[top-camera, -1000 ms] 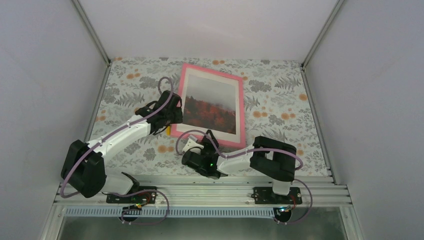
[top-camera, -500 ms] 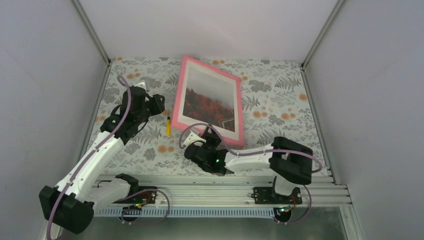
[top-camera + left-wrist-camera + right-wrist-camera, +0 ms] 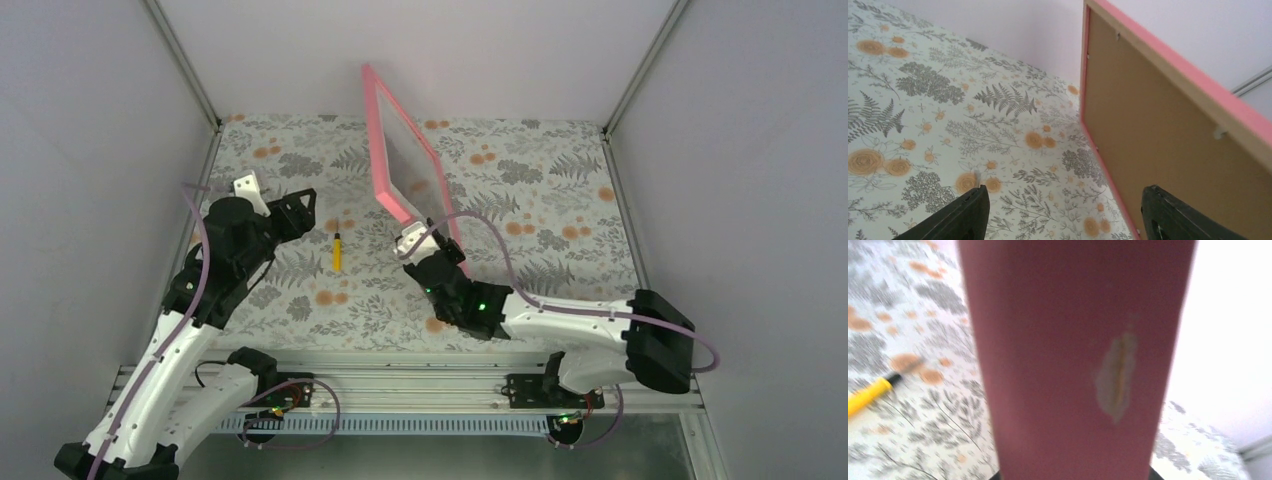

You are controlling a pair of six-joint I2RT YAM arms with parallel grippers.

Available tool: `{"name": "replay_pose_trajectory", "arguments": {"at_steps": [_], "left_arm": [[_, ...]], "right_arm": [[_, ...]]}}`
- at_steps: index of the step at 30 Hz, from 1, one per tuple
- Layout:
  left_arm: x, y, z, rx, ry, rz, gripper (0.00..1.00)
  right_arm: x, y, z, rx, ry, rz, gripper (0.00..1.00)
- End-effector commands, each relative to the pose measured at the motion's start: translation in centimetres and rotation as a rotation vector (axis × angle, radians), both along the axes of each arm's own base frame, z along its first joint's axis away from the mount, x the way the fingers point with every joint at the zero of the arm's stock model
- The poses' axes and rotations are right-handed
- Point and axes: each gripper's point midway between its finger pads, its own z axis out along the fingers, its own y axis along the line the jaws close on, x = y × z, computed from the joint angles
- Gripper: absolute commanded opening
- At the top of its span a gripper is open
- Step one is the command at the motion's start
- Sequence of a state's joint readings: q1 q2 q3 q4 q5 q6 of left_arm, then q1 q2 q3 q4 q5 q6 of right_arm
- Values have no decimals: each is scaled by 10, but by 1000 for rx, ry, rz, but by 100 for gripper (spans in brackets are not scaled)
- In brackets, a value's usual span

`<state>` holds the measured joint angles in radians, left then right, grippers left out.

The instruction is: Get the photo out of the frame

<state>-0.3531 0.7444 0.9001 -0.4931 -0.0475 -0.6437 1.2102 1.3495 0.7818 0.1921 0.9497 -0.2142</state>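
The right gripper (image 3: 421, 240) had its jaws closed on the near lower end of the pink frame (image 3: 378, 150); in its wrist view the pink edge filled the middle of the picture, with a pale scuff on it. The left gripper (image 3: 1064, 195) hung with its jaws wide and nothing between them, well to the left of the frame and apart from it. The frame stood up steeply on its edge, its far end high against the back wall (image 3: 420, 40). The photo (image 3: 410, 160) sat inside it; we saw its face from above only as a pale grey sliver at a steep angle, so we could not make out its colours. From the left wrist we saw the frame's back, filled by the brown backing board (image 3: 1148, 125), with small white tabs (image 3: 1219, 132) along the rim. A yellow-handled tool (image 3: 337, 250) lay on the floral cloth (image 3: 560, 200) between the two grippers, touching neither.
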Motion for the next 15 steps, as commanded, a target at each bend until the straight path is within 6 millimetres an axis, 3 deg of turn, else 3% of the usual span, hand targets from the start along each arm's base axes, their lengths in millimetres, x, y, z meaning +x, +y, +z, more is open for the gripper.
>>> {"name": "replay_pose_trajectory", "arguments": {"at_steps": [1,6,15], "left_arm": [[-5,-1,-10,-23,27,-9,78],[-10,-6,-19,-52,43,-37,80],[-13,-26,-46,-138,105,-125,82]], "right_arm": [[-3,9,65,493,-30,112,4],[6,-13,65,775,12,92,4],[25,-36,19,1096,190,-25,4]]}}
